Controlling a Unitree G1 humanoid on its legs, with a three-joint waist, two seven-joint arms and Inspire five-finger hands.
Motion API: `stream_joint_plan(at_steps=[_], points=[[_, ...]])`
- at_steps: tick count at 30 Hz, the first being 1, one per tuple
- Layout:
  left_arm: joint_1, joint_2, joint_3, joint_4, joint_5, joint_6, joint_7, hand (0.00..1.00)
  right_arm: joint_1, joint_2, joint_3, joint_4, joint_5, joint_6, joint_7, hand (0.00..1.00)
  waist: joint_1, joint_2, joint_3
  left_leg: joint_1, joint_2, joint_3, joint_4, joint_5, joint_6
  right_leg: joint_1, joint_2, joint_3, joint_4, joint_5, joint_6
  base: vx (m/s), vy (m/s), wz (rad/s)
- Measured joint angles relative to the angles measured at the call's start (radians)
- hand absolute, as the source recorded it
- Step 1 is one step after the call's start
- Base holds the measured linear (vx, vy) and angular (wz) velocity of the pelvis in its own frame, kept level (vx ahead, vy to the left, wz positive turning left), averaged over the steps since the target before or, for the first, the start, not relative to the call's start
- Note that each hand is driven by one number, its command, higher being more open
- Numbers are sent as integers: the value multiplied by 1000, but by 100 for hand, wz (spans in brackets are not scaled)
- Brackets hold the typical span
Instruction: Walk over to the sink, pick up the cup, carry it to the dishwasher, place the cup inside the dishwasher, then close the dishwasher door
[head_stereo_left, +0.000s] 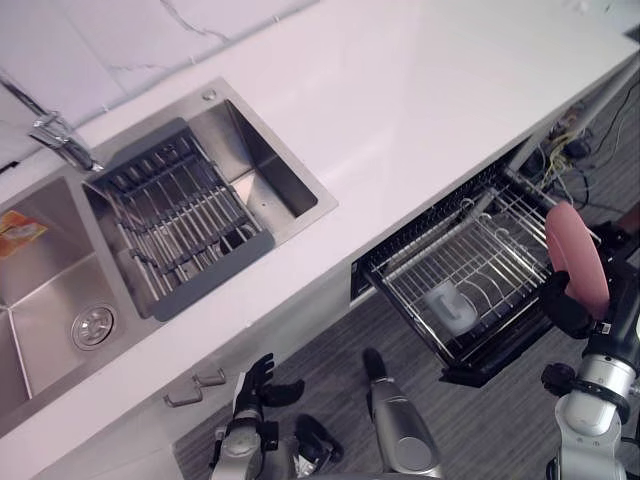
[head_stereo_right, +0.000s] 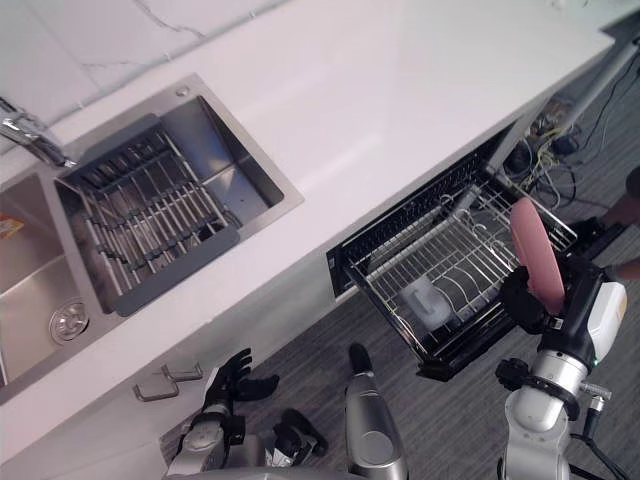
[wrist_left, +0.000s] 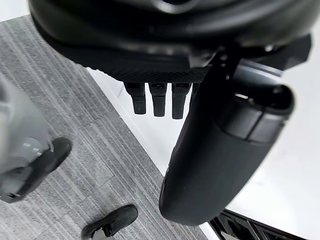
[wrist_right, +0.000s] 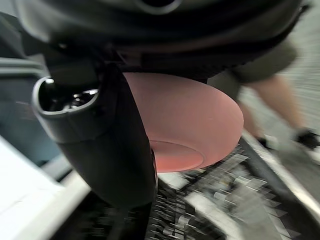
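Nearest the robot, grey striped flooring (head_stereo_left: 480, 420) runs along a white cabinet front fitted with two metal handles (head_stereo_left: 195, 388). One left hand (head_stereo_left: 258, 380) hangs beside those handles, fingers relaxed and straight, holding nothing. One right hand (head_stereo_left: 565, 305) is clamped round one pink bowl (head_stereo_left: 577, 255), thumb and fingers gripping its side. The bowl is held on edge above the outer end of the dishwasher rack (head_stereo_left: 500, 225), apart from the wires. In the right wrist view, a person's leg (wrist_right: 270, 95) stands beyond the bowl.

One wire rack is pulled out from under the counter; one light grey cup sits in it.

Beyond the rack, one white countertop (head_stereo_left: 400, 110) spans the scene. One steel sink (head_stereo_left: 40, 280) with two basins is set into it. One grey drain basket (head_stereo_left: 215, 285) spans the right basin. One round strainer (head_stereo_left: 93, 325) and one orange item (head_stereo_left: 20, 232) lie in the left basin. One faucet (head_stereo_left: 62, 140) stands behind the sink, against a white marbled wall (head_stereo_left: 120, 40).
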Motion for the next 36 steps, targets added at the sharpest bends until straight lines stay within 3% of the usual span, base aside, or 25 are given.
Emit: stream_joint_plan(at_steps=[3,4,9,13,14,25,31,36], points=[[-52,0,-2,-16,-2,-11,0,90,-124,-65,5,65,59,-12,-5,30,14,14,58,-52,19,26,37,-4,-8,-56,3,6,9,27,5,30,11,-5],[-75,6,-23,-26,-3,-12,-1,90,-209,-113,6,153,100,-12,-4,30,33,25,84,-79,26,42,53,-2,0,-87,2,7,19,29,7,0,0,0],[-115,11,-28,-36,-22,-13,2,90,-377,-157,51,328,172,-8,19,30,63,57,127,-121,32,73,69,0,4,-153,-6,4,61,32,9,44,-3,8],[-133,18,-35,-42,-22,-16,4,90,-425,-157,86,383,211,1,45,30,85,66,134,-143,28,72,69,2,6,-180,-15,-3,78,31,10,5,-33,10],[-137,18,-35,-44,-23,-16,4,90,-439,-158,87,384,211,1,46,90,84,65,135,-148,21,71,65,4,8,-186,-21,-5,81,31,11,-28,-24,12],[-137,15,-35,-62,-41,-16,18,90,-488,-155,73,374,212,24,-1,90,98,54,143,-178,7,50,58,7,13,-194,-42,-21,60,28,15,-26,-47,7],[-137,-1,-34,-70,-40,-16,20,90,-378,-111,20,133,210,24,-55,90,103,43,149,-174,22,32,75,9,17,-172,-40,-42,60,29,15,47,-43,6],[-136,-10,-34,-72,-40,-15,20,90,-315,-56,0,32,207,22,-68,90,104,26,155,-138,29,18,78,7,16,-130,-39,-58,67,26,15,28,-33,7]])
